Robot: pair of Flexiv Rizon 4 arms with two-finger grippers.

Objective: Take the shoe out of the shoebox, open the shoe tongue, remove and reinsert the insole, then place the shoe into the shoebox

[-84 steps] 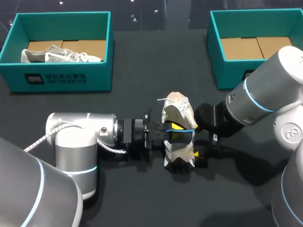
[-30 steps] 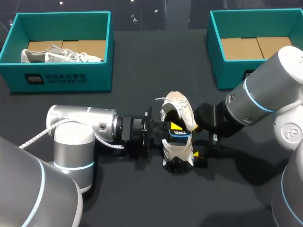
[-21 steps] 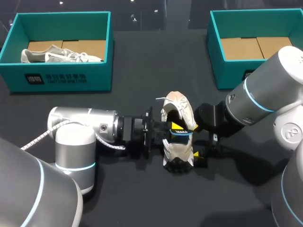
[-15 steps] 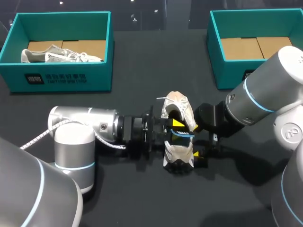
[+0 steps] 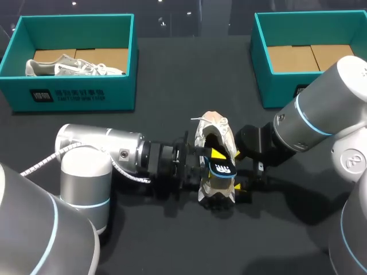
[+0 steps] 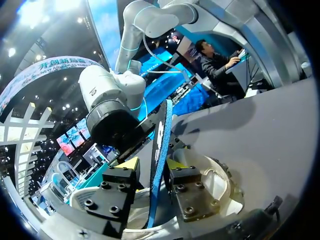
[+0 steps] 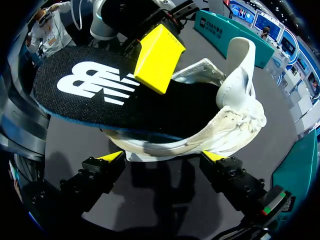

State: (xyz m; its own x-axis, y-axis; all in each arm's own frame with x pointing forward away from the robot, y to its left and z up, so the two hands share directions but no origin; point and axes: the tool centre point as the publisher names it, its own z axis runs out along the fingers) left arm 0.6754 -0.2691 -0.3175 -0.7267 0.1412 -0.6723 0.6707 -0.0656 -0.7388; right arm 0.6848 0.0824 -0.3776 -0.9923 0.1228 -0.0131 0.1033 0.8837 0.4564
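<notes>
A white shoe (image 5: 213, 127) lies mid-table with its opening facing up. My left gripper (image 5: 215, 160) reaches into that opening. The black, blue-edged insole (image 5: 225, 169) sticks out of the shoe and leans over the heel, printed face up. In the left wrist view the insole (image 6: 161, 130) stands edge-on between the parted fingers of that gripper (image 6: 152, 165), with a gap on each side. My right gripper (image 7: 162, 157) is open by the shoe's (image 7: 235, 115) side, a fingertip (image 5: 238, 187) showing beside the heel.
A teal shoebox (image 5: 74, 91) at the back left holds a second pale shoe (image 5: 69, 66). Another teal shoebox (image 5: 275, 86) stands at the back right with only its cardboard floor showing. Dark table surface lies between the boxes and in front of the shoe.
My left gripper's fingers have spread apart. The insole, edge-on a second ago, has tipped over toward the heel and now shows its printed face. The right arm has kept still.
</notes>
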